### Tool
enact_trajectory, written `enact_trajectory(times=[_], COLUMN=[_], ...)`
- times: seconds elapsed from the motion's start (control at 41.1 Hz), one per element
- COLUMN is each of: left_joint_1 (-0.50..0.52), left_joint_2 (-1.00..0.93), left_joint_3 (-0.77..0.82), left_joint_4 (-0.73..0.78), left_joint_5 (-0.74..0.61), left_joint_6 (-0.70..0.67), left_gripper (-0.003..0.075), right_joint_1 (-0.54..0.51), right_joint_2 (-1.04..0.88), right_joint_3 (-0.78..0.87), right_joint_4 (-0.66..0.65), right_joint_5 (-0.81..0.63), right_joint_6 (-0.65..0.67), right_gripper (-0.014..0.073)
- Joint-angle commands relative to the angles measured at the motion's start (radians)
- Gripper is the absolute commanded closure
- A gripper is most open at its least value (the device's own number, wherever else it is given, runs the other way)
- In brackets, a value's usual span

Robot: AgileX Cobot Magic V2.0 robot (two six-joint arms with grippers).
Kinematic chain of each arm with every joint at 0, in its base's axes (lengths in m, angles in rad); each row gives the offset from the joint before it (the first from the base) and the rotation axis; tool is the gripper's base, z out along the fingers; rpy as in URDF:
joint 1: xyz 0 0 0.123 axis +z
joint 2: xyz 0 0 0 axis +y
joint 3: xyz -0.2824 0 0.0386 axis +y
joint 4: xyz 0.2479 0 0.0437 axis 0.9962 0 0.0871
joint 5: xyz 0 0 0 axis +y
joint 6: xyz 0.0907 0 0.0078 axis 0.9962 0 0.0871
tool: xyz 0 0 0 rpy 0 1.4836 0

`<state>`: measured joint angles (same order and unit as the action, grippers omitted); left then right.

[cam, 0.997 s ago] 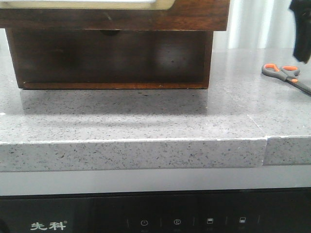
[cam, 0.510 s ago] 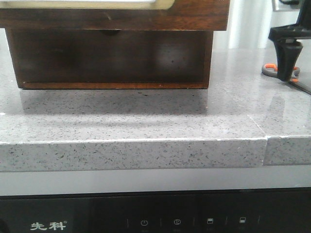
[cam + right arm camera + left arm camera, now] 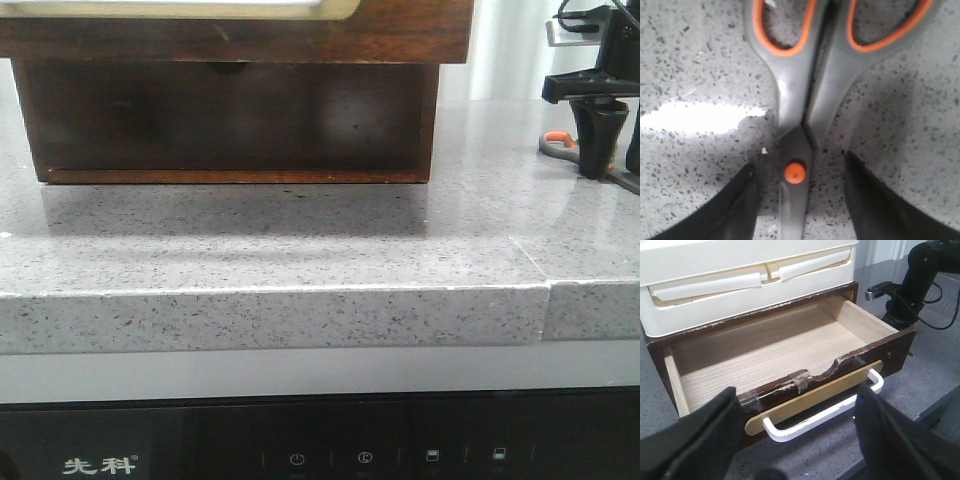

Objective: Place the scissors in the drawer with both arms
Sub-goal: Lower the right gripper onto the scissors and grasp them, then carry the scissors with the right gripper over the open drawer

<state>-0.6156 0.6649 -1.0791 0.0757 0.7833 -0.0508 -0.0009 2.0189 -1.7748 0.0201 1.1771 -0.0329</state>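
The scissors [image 3: 799,107] are seen lying flat on the speckled grey worktop [image 3: 300,250], well right of the wooden cabinet [image 3: 230,120]. The right gripper [image 3: 799,200] is set low over them, jaws open, one finger on either side of the orange pivot screw [image 3: 794,172]. The drawer [image 3: 790,347] is pulled out and the left gripper [image 3: 795,440] is held before its white handle [image 3: 825,412], jaws open.

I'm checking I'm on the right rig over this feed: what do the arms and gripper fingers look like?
Both arms are black. The right arm is built of rounded black segments, with a loose black cable looping beside it and a small silver-grey block on its side. The right gripper has matte black fingers with rounded edges. The left gripper has similar broad, matte black fingers. No markings are visible.
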Motion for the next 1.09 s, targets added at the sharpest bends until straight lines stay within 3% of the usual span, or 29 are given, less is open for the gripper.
enact_trajectory(times=[0.0,0.292,0.705,1.069], left_joint_1=[-0.007,-0.007,-0.007,-0.007], left_joint_2=[0.004,0.004,0.004,0.004], left_joint_3=[-0.024,-0.024,-0.024,-0.024], left_joint_4=[-0.006,-0.006,-0.006,-0.006], left_joint_5=[-0.082,-0.081,-0.081,-0.081], left_joint_6=[-0.008,-0.008,-0.008,-0.008], left_gripper=[0.0261,0.0261,0.0261,0.0261], right_joint_1=[-0.007,-0.007,-0.007,0.003], right_joint_2=[-0.032,-0.032,-0.110,-0.364], right_joint_3=[-0.020,-0.035,-0.089,-0.089], right_joint_4=[0.007,0.007,0.007,0.012], right_joint_5=[0.013,0.023,0.036,0.003], right_joint_6=[-0.010,-0.010,-0.012,-0.063], right_gripper=[0.0206,0.0475,0.0484,0.0484])
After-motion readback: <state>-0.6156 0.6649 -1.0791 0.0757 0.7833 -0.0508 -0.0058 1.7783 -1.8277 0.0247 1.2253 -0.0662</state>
